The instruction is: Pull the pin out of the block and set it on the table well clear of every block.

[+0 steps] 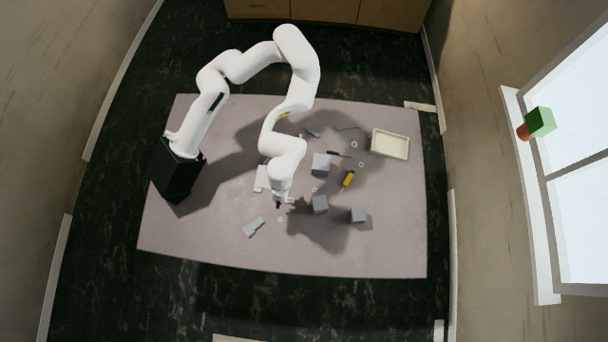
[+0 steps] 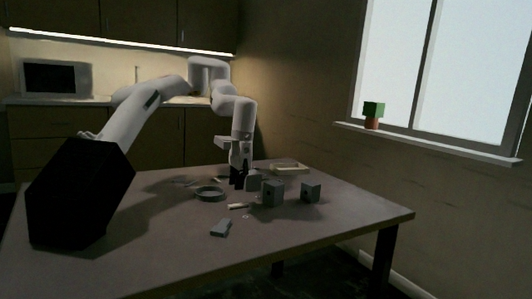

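Observation:
The pin [image 2: 238,205] is a short pale rod lying flat on the table, left of the nearest grey block [image 2: 273,193]; it also shows in the top view [image 1: 290,199], apart from that block [image 1: 320,203]. The block stands upright with a dark hole in its front face. My gripper [image 2: 238,181] hangs above and behind the pin with its fingers pointing down, open and empty; in the top view the gripper [image 1: 277,204] sits just left of the pin. Two more grey blocks [image 1: 358,215] [image 1: 321,164] stand to the right and behind.
A grey ring [image 2: 209,193] lies left of the gripper. A grey bracket [image 1: 253,226] and a small washer [image 1: 279,218] lie toward the front. A yellow-handled tool [image 1: 348,180] and a cream tray [image 1: 389,143] are at the right. The black robot base [image 1: 176,173] stands at the left.

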`<state>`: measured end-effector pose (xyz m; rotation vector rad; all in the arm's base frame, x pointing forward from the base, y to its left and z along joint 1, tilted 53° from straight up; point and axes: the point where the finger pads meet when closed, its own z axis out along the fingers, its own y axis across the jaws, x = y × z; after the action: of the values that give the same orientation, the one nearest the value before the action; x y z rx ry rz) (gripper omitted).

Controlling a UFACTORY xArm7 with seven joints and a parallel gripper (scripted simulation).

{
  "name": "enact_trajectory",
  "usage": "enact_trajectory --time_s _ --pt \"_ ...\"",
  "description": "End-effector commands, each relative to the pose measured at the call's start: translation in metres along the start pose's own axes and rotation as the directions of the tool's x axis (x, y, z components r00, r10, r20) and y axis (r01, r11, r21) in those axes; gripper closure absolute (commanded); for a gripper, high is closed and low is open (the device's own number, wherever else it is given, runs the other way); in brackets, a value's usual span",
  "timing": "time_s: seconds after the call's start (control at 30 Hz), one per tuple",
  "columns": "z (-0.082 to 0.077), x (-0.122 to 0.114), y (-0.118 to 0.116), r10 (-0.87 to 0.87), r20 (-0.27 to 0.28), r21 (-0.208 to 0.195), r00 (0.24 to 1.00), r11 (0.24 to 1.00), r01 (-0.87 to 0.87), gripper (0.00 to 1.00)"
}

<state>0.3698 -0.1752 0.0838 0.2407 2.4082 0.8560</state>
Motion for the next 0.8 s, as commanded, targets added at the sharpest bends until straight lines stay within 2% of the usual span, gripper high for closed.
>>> enact_trajectory --time_s 0.0,0.37,0.77 --pt "-0.004 0.000 -0.001 -0.001 -0.001 0.003 1.000 1.000 0.001 0.53" --pt "-0.006 0.000 0.000 -0.001 -0.001 0.002 1.000 1.000 0.001 0.53" --pt "-0.030 0.000 0.001 0.001 0.009 -0.005 1.000 1.000 -0.001 0.53"
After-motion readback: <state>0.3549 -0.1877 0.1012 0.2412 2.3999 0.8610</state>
